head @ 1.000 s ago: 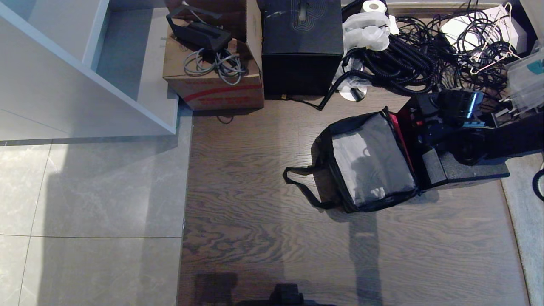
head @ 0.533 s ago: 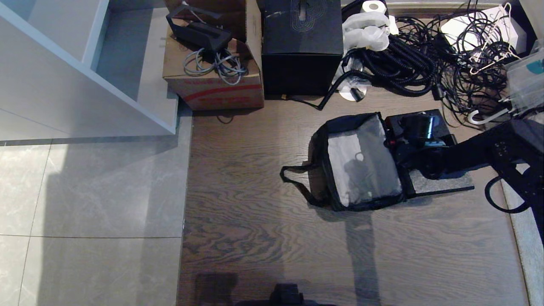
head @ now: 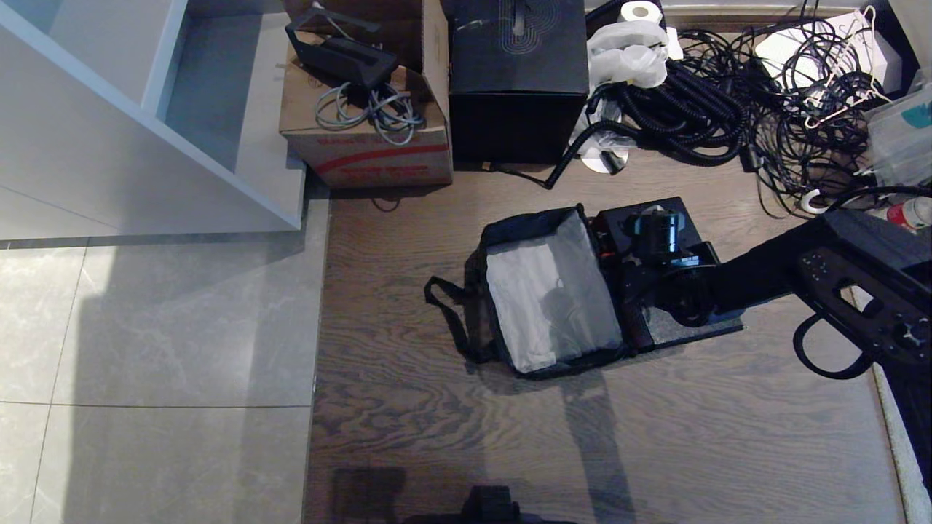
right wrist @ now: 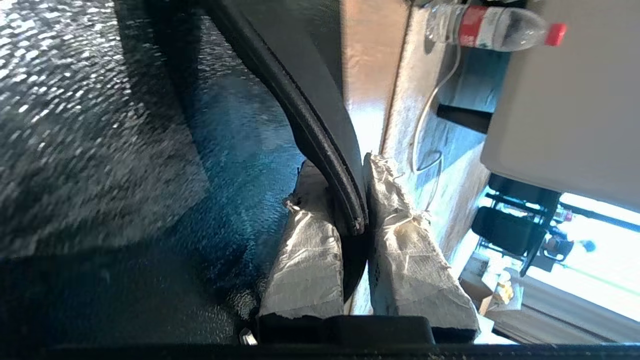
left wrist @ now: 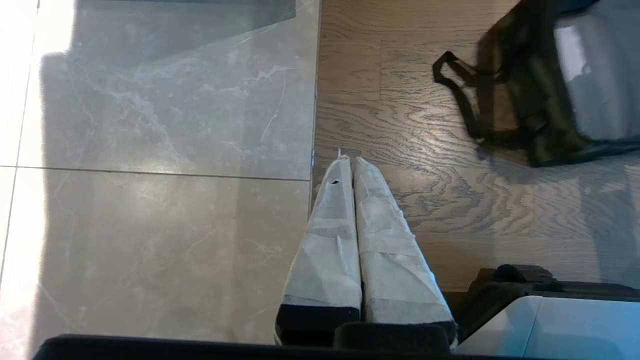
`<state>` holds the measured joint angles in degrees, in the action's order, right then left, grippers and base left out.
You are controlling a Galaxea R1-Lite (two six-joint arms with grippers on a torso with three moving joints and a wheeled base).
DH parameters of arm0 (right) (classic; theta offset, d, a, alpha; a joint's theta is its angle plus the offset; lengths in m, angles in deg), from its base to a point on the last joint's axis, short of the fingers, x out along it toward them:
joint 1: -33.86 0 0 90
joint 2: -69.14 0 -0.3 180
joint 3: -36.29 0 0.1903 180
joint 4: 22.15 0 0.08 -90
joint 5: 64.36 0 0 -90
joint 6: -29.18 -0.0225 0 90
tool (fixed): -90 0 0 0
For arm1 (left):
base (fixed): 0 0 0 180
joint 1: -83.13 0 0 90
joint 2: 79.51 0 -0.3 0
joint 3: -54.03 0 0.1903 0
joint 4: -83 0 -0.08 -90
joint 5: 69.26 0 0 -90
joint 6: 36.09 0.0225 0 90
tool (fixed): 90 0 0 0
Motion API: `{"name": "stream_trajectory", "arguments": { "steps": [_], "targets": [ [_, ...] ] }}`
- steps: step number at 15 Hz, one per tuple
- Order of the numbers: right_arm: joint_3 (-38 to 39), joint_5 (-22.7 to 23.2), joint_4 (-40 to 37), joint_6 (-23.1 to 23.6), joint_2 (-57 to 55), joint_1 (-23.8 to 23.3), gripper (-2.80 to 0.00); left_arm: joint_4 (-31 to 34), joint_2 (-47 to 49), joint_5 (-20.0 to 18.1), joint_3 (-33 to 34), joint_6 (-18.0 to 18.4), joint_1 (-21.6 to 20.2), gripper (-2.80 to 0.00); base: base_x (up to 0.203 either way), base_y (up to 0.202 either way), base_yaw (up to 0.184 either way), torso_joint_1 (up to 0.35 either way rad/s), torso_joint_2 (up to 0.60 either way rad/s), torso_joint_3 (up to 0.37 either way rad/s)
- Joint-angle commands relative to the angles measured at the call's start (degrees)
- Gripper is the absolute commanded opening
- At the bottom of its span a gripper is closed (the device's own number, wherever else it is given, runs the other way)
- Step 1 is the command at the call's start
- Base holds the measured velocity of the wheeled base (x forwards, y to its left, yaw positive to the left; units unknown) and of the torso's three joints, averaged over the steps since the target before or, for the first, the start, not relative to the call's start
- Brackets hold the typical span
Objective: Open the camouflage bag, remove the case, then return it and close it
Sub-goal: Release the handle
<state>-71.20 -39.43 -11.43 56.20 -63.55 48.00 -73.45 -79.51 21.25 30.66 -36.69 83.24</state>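
While bag [head: 553, 291] lies open on wood floor [head: 437, 437], my right gripper [right wrist: 350, 200] clamps case [head: 655, 276] handle [right wrist: 320, 140] beside it; left gripper [left wrist: 350, 165] closed, empty, parked.

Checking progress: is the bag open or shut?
Open: the bag's lid is flung back, its grey lining facing up beside the case.

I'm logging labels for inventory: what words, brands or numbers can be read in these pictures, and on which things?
None can be read.
Brown cardboard box: red printed band and lettering, too blurred.
Tall black box: pale line pattern, no words.
Clear plastic bottle with red label: label print too small.
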Motion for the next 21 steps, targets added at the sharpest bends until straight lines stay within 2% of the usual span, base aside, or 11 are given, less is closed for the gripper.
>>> {"name": "stream_trajectory", "arguments": {
  "steps": [1,7,12,20,21],
  "targets": [
    [-0.6,-0.3,0.2,0.2,-0.2,-0.2,-2.8,0.0,0.0,0.0,0.0,0.0,0.0,-2.8,0.0,0.0,0.0,0.0,0.0,0.0],
    [-1.7,0.3,0.4,0.2,-0.8,-4.7,-2.8,0.0,0.0,0.0,0.0,0.0,0.0,-2.8,0.0,0.0,0.0,0.0,0.0,0.0],
    [-6.5,0.7,-0.4,2.1,-2.3,-9.9,-2.8,0.0,0.0,0.0,0.0,0.0,0.0,-2.8,0.0,0.0,0.0,0.0,0.0,0.0],
    [-5.5,0.8,-2.7,0.4,-5.3,-11.6,-2.8,0.0,0.0,0.0,0.0,0.1,0.0,-2.8,0.0,0.0,0.0,0.0,0.0,0.0],
    [-4.9,0.9,-3.3,-0.2,-6.3,-11.5,0.0,0.0,0.0,0.0,0.0,0.0,0.0,-2.8,0.0,0.0,0.0,0.0,0.0,0.0]
  ]
}}
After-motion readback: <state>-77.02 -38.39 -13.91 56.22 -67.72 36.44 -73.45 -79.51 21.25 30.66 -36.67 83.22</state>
